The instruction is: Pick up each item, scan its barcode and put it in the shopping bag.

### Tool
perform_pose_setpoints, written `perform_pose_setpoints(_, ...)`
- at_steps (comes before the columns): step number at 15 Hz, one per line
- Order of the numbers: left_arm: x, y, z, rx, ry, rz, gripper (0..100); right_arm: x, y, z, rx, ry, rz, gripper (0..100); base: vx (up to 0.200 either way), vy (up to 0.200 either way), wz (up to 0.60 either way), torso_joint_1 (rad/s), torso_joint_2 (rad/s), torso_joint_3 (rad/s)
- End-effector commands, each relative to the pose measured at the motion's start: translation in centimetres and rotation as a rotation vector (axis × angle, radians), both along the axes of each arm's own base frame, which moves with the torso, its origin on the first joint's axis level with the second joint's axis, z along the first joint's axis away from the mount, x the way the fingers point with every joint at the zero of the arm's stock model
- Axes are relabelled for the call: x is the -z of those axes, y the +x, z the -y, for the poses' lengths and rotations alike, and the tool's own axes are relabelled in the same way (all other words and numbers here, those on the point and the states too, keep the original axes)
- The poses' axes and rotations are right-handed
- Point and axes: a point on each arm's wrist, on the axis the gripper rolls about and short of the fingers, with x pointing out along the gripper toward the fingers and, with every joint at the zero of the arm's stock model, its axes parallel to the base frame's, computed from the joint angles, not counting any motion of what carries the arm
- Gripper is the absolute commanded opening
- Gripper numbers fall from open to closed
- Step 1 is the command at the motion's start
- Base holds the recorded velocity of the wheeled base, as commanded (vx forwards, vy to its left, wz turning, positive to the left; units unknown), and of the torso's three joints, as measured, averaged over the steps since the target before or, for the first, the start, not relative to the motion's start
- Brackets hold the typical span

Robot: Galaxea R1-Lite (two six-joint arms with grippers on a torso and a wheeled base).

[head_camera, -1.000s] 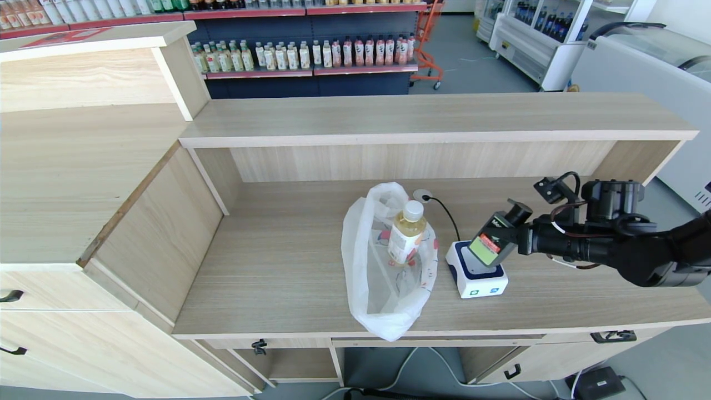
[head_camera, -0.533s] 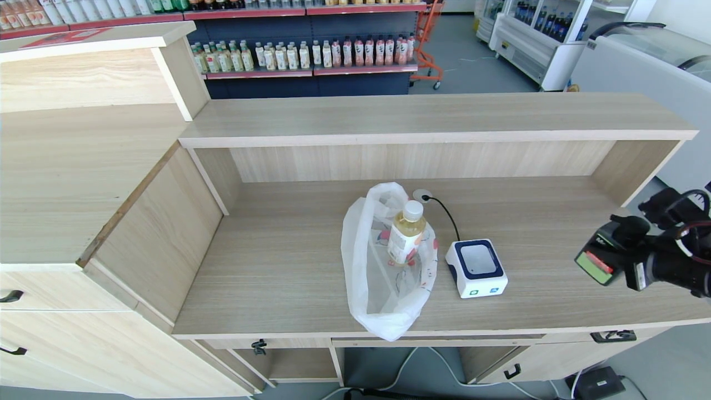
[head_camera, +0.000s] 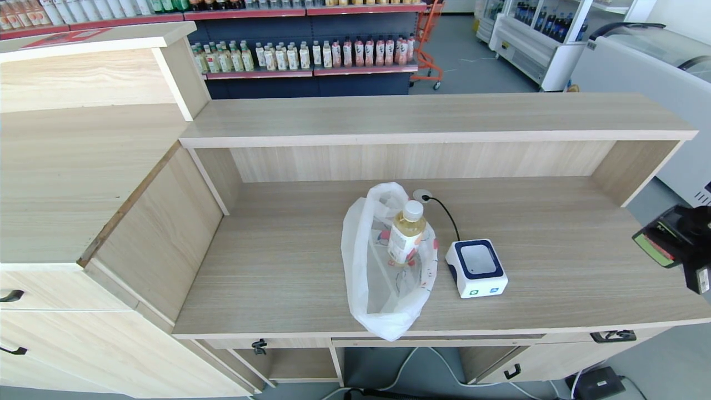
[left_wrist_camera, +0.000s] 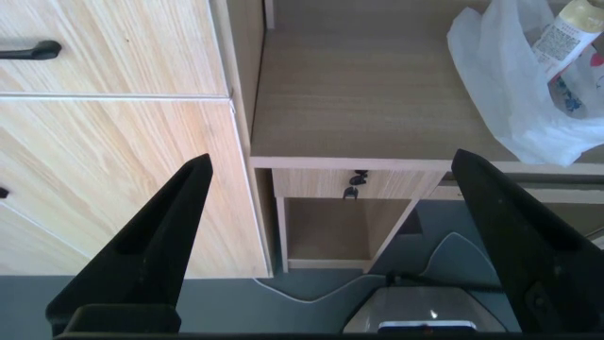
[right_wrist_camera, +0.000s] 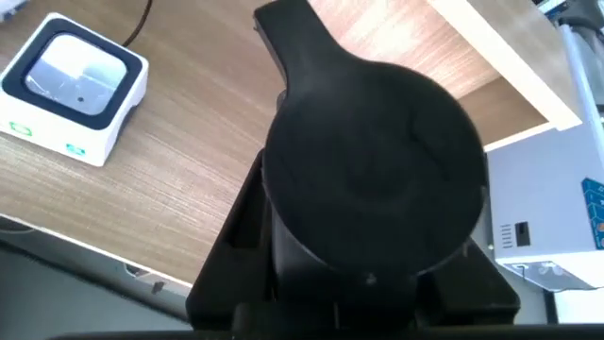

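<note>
One bottle already stands upright inside the shopping bag. The bag sits in the middle of the counter with its mouth slumped open upward and toward the near edge, apparently so that an item can be dropped in from above without anyone holding the plastic. Just to the right of the bag sits the scanner, its window facing up and its cable running to a hole at the far side. That closeness looks deliberate, keeping the path from scan to bag short. The right gripper hangs off the right end of the counter, well apart from the scanner. Its fingers are clenched on a black container that is in the air and touches nothing else. The container's green and red face is turned left toward the scanner, which I judge to be the side meant for the window. It is not yet in the bag, so it has to travel left across the counter. The left gripper hangs high in front of the counter's near left part, fingers spread wide and holding nothing, probably parked there to leave the bag's mouth free.
</note>
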Motion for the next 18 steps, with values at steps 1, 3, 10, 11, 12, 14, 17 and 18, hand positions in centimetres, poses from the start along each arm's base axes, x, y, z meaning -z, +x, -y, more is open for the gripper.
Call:
perform_pose_setpoints(1, 0.0, 0.0, 0.0, 0.002, 0.0, 0.001, 100, -0.5, 0.3, -1.5, -0.084, 0.091, 0.006, 0, 0.0, 0.0, 0.0, 0.0, 0.0, 0.0)
perform_pose_setpoints(3, 0.0, 0.0, 0.0, 0.0, 0.0, 0.001, 100, -1.0, 0.8, -3.4, -0.214, 0.278, -0.001, 0, 0.0, 0.0, 0.0, 0.0, 0.0, 0.0)
perform_pose_setpoints(10, 0.0, 0.0, 0.0, 0.0, 0.0, 0.001, 100, -0.4, 2.0, -5.3, -0.289, 0.369, -0.034, 0, 0.0, 0.0, 0.0, 0.0, 0.0, 0.0)
perform_pose_setpoints(11, 0.0, 0.0, 0.0, 0.0, 0.0, -0.001, 100, -0.3, 2.2, -5.3, -0.287, 0.369, -0.036, 0, 0.0, 0.0, 0.0, 0.0, 0.0, 0.0)
perform_pose_setpoints(12, 0.0, 0.0, 0.0, 0.0, 0.0, 0.001, 100, -0.2, 2.3, -5.3, -0.287, 0.37, -0.039, 0, 0.0, 0.0, 0.0, 0.0, 0.0, 0.0)
perform_pose_setpoints(14, 0.0, 0.0, 0.0, 0.0, 0.0, -0.001, 100, -0.1, 2.3, -5.3, -0.28, 0.372, -0.044, 0, 0.0, 0.0, 0.0, 0.0, 0.0, 0.0)
perform_pose_setpoints(17, 0.0, 0.0, 0.0, 0.003, 0.004, -0.004, 100, -0.2, 2.3, -5.3, -0.279, 0.375, -0.04, 0, 0.0, 0.0, 0.0, 0.0, 0.0, 0.0)
perform_pose_setpoints(18, 0.0, 0.0, 0.0, 0.003, 0.003, -0.001, 100, -0.3, 2.4, -5.3, -0.279, 0.376, -0.039, 0, 0.0, 0.0, 0.0, 0.0, 0.0, 0.0)
